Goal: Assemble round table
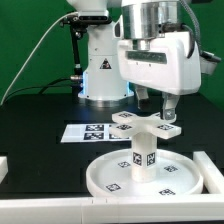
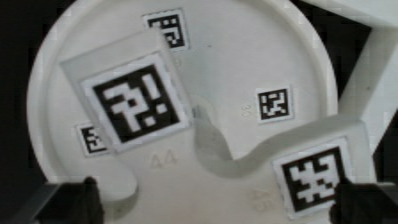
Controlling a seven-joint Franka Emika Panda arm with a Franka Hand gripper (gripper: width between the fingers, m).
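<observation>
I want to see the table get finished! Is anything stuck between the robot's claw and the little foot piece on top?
Nothing visible is in the way. The gripper hangs open right above the foot piece, which sits on top of the leg standing in the round disc. Only empty space shows between the fingers and the foot piece.

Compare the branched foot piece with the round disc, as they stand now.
The foot piece is small and branched; the round disc is large, circular and rimmed. The foot piece sits high, atop the upright leg; the disc lies flat on the table, with the leg rising from its middle. Both are white plastic and carry black-and-white tags.
</observation>
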